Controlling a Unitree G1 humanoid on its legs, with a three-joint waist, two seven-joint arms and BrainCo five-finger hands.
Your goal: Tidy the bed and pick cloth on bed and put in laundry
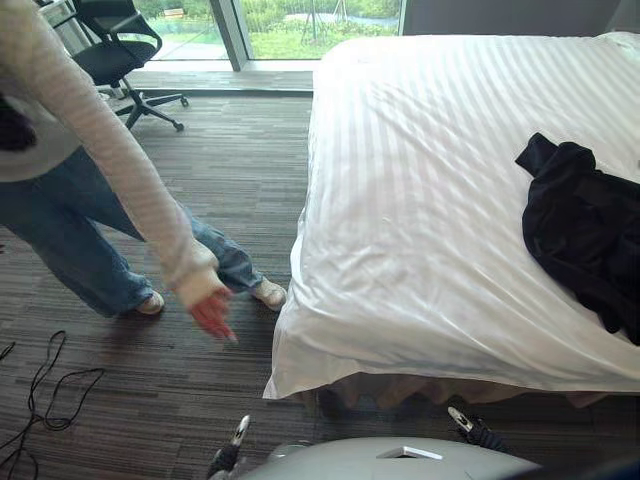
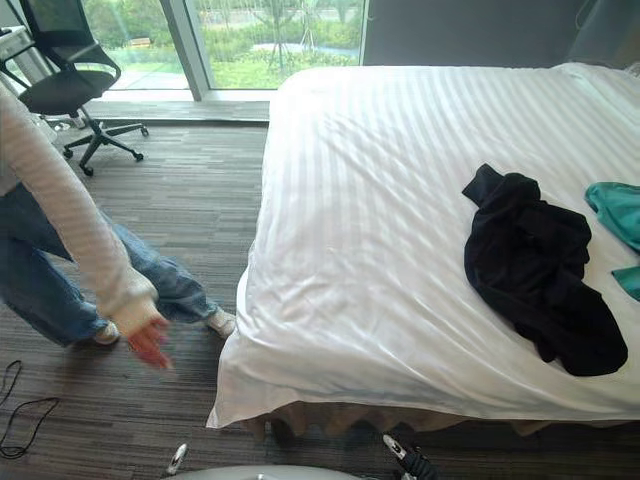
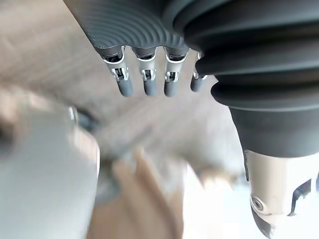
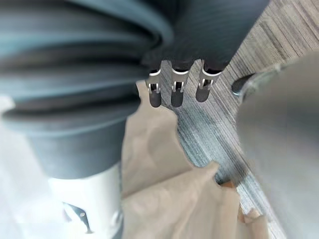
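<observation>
While a person (image 1: 90,140) stood at the left, the black cloth (image 1: 585,230) lay on the right side of the bed (image 1: 420,180). In the right eye view, a teal cloth (image 2: 618,215) lay near it at the right edge. The left hand (image 3: 150,82) hung with loose fingers, holding nothing. The right hand (image 4: 177,92) did too.

The room is lit brightly by daylight from the window (image 2: 270,35) beyond the bed (image 2: 560,100). The white sheet (image 2: 380,250) is lit evenly, with soft shading in its folds. A dim shadow is cast on the floor (image 2: 200,180) under the near edge.
</observation>
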